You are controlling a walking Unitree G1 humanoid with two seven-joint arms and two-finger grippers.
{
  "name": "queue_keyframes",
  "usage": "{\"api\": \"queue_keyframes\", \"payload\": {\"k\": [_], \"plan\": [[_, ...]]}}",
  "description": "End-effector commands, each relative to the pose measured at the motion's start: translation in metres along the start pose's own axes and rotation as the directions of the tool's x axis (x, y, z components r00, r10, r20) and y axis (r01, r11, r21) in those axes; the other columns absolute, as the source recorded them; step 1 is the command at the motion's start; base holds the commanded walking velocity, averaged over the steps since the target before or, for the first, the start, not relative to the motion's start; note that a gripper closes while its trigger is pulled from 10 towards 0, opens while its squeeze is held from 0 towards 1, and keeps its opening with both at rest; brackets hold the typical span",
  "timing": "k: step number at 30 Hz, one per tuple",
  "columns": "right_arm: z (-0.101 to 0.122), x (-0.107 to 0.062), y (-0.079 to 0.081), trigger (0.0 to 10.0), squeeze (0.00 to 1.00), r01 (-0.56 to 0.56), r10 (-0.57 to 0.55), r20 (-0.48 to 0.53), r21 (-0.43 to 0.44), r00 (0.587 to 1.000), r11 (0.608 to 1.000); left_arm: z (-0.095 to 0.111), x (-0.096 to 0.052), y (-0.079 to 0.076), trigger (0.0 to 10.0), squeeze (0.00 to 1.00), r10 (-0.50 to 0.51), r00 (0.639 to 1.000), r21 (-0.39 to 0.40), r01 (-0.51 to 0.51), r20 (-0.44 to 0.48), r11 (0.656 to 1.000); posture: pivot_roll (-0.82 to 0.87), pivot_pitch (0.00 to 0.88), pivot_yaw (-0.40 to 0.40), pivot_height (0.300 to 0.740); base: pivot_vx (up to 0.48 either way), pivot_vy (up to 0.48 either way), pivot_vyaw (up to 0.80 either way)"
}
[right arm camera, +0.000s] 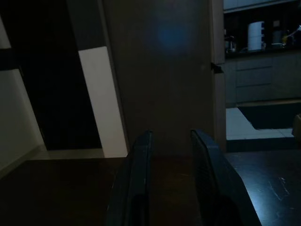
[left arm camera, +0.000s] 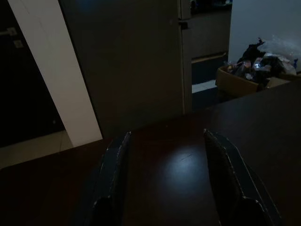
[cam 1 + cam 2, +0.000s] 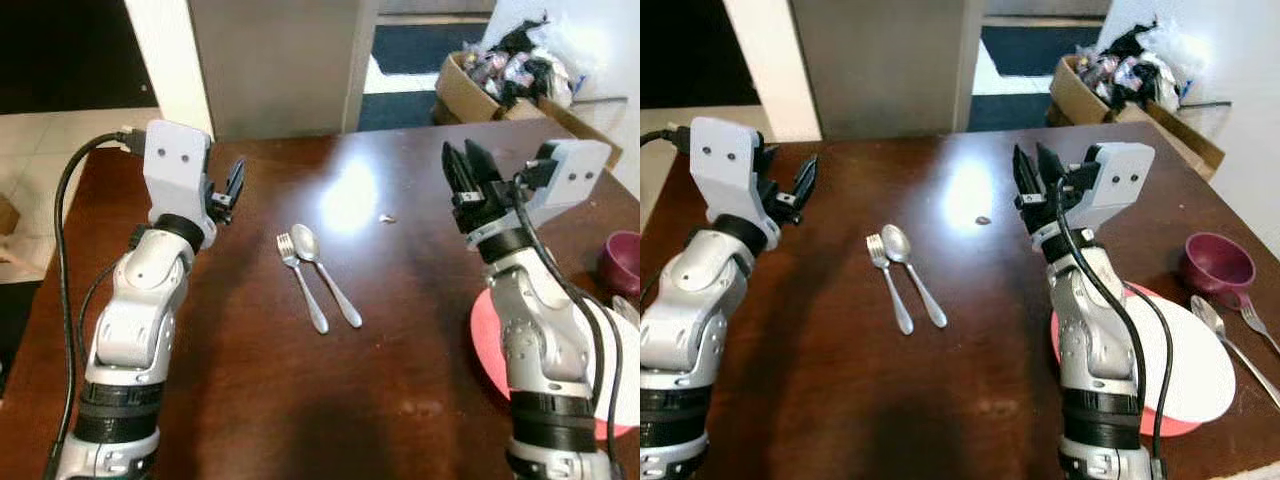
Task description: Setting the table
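Note:
A silver fork [image 3: 302, 281] and spoon [image 3: 326, 274] lie side by side in the middle of the dark brown table [image 3: 300, 400]. My left gripper [image 3: 233, 190] is raised over the table's far left, open and empty, to the left of this cutlery. My right gripper [image 3: 468, 170] is held up on the right, fingers a little apart and empty. Behind my right arm a white plate [image 3: 1190, 365] rests on a pink mat [image 3: 1160, 420]. A purple cup [image 3: 1218, 263] stands beyond it, with another spoon [image 3: 1225, 340] and fork [image 3: 1260, 325] by the plate.
A small crumb [image 3: 386, 217] lies on the table past the spoon. A cardboard box [image 3: 480, 90] piled with clutter sits on the floor beyond the table's far right corner. A grey door and a white post [image 3: 170, 60] rise behind the far edge.

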State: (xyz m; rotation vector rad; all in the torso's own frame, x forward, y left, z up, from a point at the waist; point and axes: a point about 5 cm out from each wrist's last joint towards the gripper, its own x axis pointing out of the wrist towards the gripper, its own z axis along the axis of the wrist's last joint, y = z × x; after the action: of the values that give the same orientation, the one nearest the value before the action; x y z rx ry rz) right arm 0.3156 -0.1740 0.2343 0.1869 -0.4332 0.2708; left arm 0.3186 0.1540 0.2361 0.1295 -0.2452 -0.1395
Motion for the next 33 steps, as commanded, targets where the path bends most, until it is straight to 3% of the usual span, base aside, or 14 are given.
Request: {"api": "queue_keyframes", "payload": {"k": [1, 6, 9, 14, 17, 20, 21, 23, 24, 25, 33], "plan": [[-0.004, -0.003, -0.001, 10.0, 0.0, -0.006, 0.006, -0.024, 0.012, 1.0, 1.0, -0.002, -0.001, -0.001, 10.0, 0.0, -0.009, 1.0, -0.003, 0.009, -0.005, 1.0, -0.01, 0.001, 0.06, 0.74, 0.0, 0.0, 0.0], [-0.011, -0.004, 0.004, 10.0, 0.0, -0.047, 0.05, -0.063, 0.042, 0.997, 0.998, -0.001, 0.0, -0.001, 10.0, 0.0, -0.012, 1.0, 0.002, 0.012, -0.008, 1.0, 0.0, 0.003, 0.062, 0.74, 0.0, 0.0, 0.0], [-0.033, -0.002, 0.006, 10.0, 0.0, -0.052, 0.061, -0.169, 0.053, 0.984, 0.997, -0.003, 0.003, 0.002, 10.0, 0.0, -0.045, 0.997, 0.071, 0.05, -0.067, 0.996, 0.01, 0.01, 0.066, 0.74, 0.0, 0.0, 0.0], [-0.053, 0.001, 0.012, 10.0, 0.0, -0.092, 0.107, -0.256, 0.067, 0.961, 0.993, -0.01, 0.005, 0.011, 10.0, 0.0, -0.111, 0.978, 0.166, 0.14, -0.176, 0.976, 0.02, 0.013, 0.07, 0.74, 0.0, 0.0, 0.0], [-0.068, 0.003, 0.021, 10.0, 0.0, -0.154, 0.187, -0.317, 0.125, 0.93, 0.98, -0.013, 0.003, 0.017, 10.0, 0.0, -0.15, 0.963, 0.185, 0.193, -0.224, 0.964, 0.03, 0.024, 0.074, 0.74, 0.0, 0.0, 0.0], [-0.091, 0.005, 0.026, 10.0, 0.0, -0.231, 0.275, -0.417, 0.155, 0.866, 0.961, -0.016, -0.003, 0.025, 10.0, 0.0, -0.172, 0.939, 0.169, 0.229, -0.297, 0.959, 0.07, 0.049, 0.063, 0.74, 0.0, 0.0, 0.0], [-0.091, 0.005, 0.026, 10.0, 0.0, -0.231, 0.275, -0.417, 0.155, 0.866, 0.961, -0.016, -0.003, 0.025, 10.0, 0.0, -0.172, 0.939, 0.169, 0.229, -0.297, 0.959, 0.07, 0.049, 0.063, 0.74, 0.0, 0.0, 0.0], [-0.106, 0.007, 0.03, 10.0, 0.0, -0.325, 0.359, -0.495, 0.155, 0.792, 0.933, -0.018, -0.02, 0.03, 10.0, 0.0, -0.241, 0.904, 0.163, 0.314, -0.354, 0.935, 0.11, 0.075, 0.034, 0.74, 0.0, 0.0, 0.0], [-0.106, 0.007, 0.03, 10.0, 0.0, -0.325, 0.359, -0.495, 0.155, 0.792, 0.933, -0.018, -0.02, 0.03, 10.0, 0.0, -0.241, 0.904, 0.163, 0.314, -0.354, 0.935, 0.11, 0.075, 0.034, 0.74, 0.0, 0.0, 0.0], [-0.112, 0.009, 0.03, 10.0, 0.0, -0.362, 0.384, -0.533, 0.151, 0.754, 0.92, -0.016, -0.031, 0.034, 10.0, 0.0, -0.265, 0.893, 0.168, 0.343, -0.363, 0.924, 0.14, 0.093, 0.014, 0.74, 0.0, 0.0, 0.0], [-0.119, 0.013, 0.03, 10.0, 0.0, -0.398, 0.41, -0.568, 0.154, 0.714, 0.905, -0.006, -0.061, 0.053, 10.0, 0.0, -0.176, 0.906, 0.195, 0.267, -0.385, 0.944, 0.22, 0.151, -0.035, 0.74, 0.0, 0.0, 0.0]]}}
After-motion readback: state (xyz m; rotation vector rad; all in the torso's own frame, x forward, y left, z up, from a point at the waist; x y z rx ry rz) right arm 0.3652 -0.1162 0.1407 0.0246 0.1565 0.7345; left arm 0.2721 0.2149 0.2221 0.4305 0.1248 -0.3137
